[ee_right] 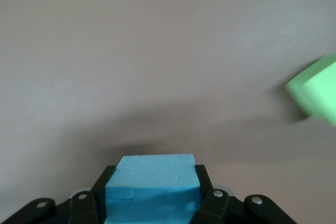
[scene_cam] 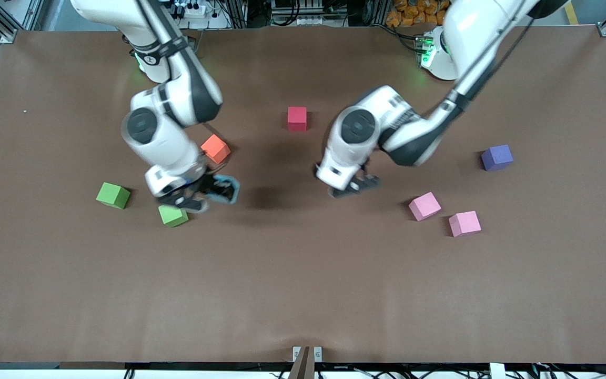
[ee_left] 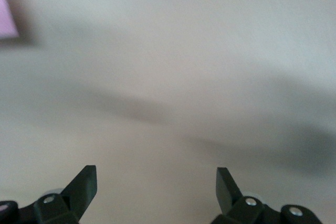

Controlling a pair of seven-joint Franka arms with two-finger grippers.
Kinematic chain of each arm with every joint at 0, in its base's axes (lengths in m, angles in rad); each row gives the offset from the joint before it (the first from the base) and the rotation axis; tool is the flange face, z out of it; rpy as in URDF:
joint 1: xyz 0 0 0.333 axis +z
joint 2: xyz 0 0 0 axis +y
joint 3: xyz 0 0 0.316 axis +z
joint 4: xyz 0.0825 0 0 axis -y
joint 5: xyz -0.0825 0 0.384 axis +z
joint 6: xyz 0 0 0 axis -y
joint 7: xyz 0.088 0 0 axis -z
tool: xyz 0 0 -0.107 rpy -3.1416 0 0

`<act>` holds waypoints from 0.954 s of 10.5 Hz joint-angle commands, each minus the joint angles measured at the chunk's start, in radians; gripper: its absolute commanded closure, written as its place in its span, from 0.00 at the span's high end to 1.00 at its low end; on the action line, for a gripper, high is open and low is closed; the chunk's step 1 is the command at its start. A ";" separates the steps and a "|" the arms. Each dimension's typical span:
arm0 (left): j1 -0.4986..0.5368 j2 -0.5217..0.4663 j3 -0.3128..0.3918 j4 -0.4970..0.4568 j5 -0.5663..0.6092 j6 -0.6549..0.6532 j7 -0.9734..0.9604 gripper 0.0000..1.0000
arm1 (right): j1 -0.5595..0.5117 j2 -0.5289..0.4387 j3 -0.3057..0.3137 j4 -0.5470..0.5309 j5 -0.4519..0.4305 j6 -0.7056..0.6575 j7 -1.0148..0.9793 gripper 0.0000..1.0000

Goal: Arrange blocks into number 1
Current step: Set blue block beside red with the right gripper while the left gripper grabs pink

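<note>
Two grippers are up over mid-table in our front view: right gripper [scene_cam: 213, 193] pinches a light blue matte cube [scene_cam: 225, 188] beside a green cube [scene_cam: 173, 215]. Left wrist view: left gripper [ee_left: 156, 183] spread, holding nothing. Right wrist view: we see the fingers [ee_right: 203, 188] clamping that cube.

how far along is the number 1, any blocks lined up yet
Nothing is lined up yet. The right claw is shut on the light blue block, up over the table. The left claw is open and empty. Red, orange, green, pink and purple blocks lie scattered.
</note>
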 commanded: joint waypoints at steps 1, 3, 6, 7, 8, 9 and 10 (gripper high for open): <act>0.135 0.007 -0.010 -0.011 0.033 -0.009 0.081 1.00 | 0.115 -0.007 -0.012 -0.034 0.008 0.019 0.112 0.65; 0.232 0.020 -0.010 -0.016 0.034 -0.012 0.118 1.00 | 0.202 0.035 -0.012 -0.034 0.006 0.057 0.155 0.65; 0.309 0.036 -0.009 -0.020 0.033 -0.102 0.203 1.00 | 0.297 0.073 -0.011 -0.039 -0.019 0.067 0.157 0.65; 0.327 0.050 -0.003 -0.020 0.033 -0.113 0.213 1.00 | 0.328 0.090 -0.009 -0.039 -0.030 0.068 0.160 0.65; 0.331 0.064 0.014 -0.020 0.033 -0.116 0.217 1.00 | 0.357 0.099 -0.009 -0.040 -0.030 0.076 0.174 0.65; 0.331 0.070 0.026 -0.020 0.033 -0.116 0.220 1.00 | 0.380 0.119 -0.009 -0.039 -0.030 0.097 0.199 0.65; 0.331 0.081 0.038 -0.020 0.034 -0.116 0.221 1.00 | 0.403 0.140 -0.009 -0.040 -0.030 0.123 0.206 0.65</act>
